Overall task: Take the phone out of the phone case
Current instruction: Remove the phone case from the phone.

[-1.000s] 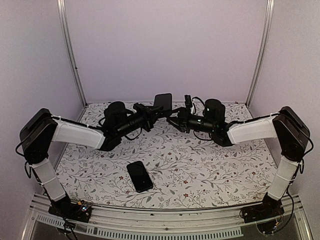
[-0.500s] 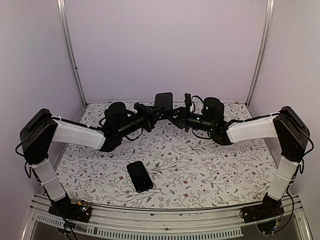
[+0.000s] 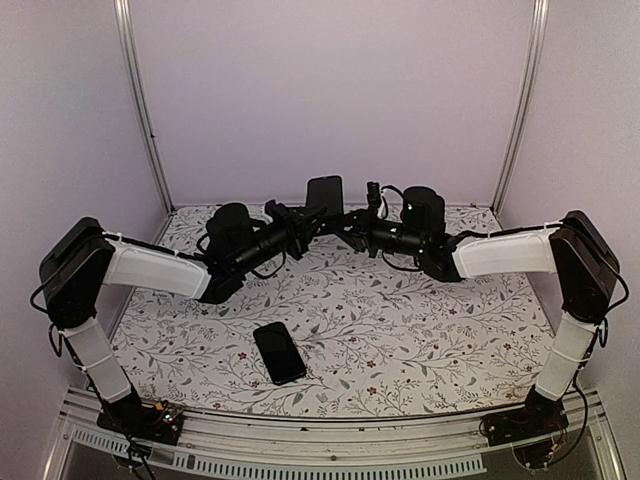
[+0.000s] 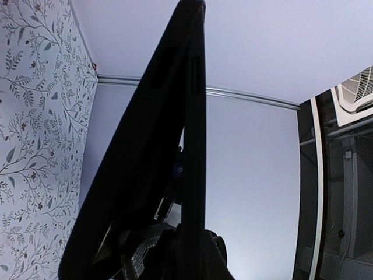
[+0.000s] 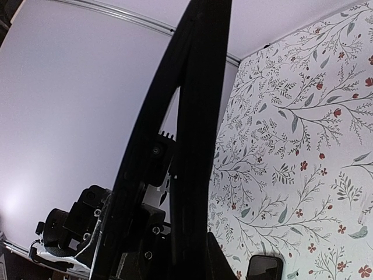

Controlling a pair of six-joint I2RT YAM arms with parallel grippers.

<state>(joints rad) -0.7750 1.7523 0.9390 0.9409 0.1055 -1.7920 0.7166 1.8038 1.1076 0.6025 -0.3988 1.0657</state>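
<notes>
The black phone case (image 3: 324, 195) is held upright in the air at the back middle of the table. My left gripper (image 3: 306, 224) is shut on its lower left edge and my right gripper (image 3: 346, 222) is shut on its lower right edge. In the left wrist view the case (image 4: 145, 151) fills the middle as a dark wedge rising from the left gripper (image 4: 189, 248). In the right wrist view the case (image 5: 195, 116) rises from the right gripper (image 5: 189, 248). The black phone (image 3: 279, 352) lies flat on the table near the front, screen up, and also shows in the right wrist view (image 5: 265, 268).
The floral tablecloth (image 3: 420, 330) covers the table. Plain walls and metal corner posts (image 3: 142, 110) enclose the back and sides. The metal rail (image 3: 320, 425) with the arm bases runs along the near edge.
The case has risen a little and now stands more upright. My right gripper has moved up and left, closing in on the case's edge. The phone has not moved.
</notes>
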